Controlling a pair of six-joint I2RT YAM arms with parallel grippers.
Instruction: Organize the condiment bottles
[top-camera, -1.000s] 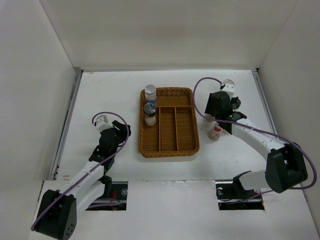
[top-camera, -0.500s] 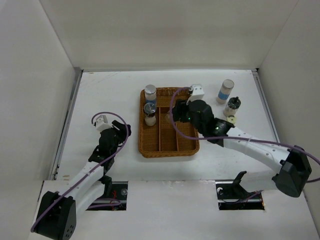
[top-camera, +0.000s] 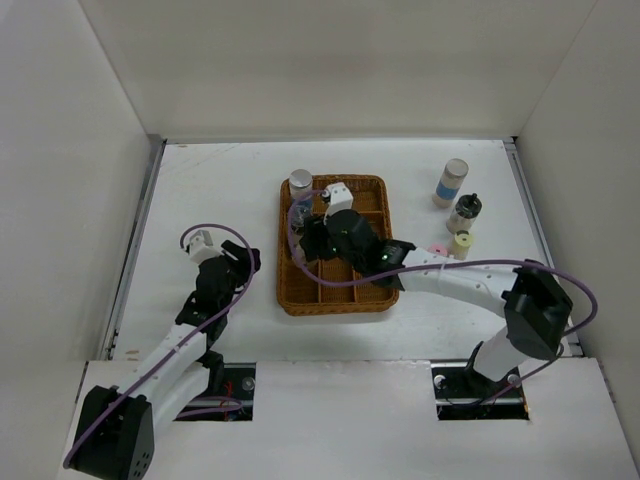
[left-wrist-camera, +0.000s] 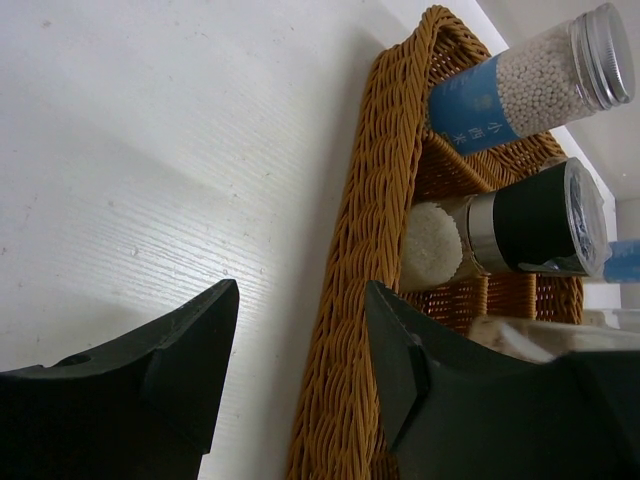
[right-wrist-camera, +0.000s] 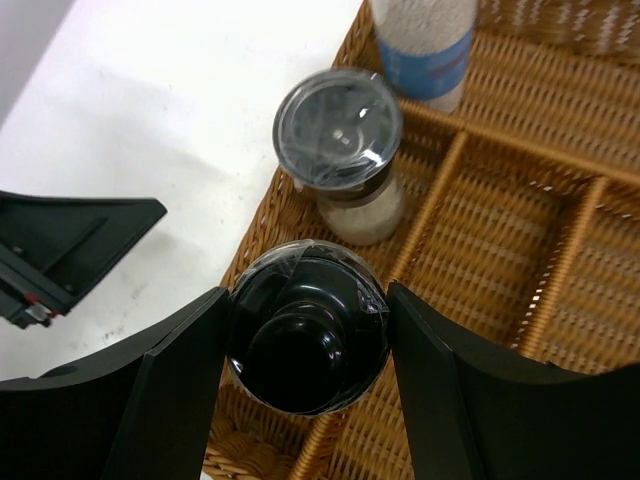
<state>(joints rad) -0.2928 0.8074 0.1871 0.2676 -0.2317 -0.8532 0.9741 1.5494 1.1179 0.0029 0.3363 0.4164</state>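
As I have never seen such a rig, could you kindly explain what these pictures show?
Two robot arms, each ending in a two-finger gripper, are bolted to a table. One picture looks down from above; the other two come from cameras on the wrists. A wicker tray holds a silver-topped bottle and a dark-capped grinder. Other small bottles sit on the table to its right. The right gripper grips a dark-capped jar over the tray; the left gripper is open and holds nothing.
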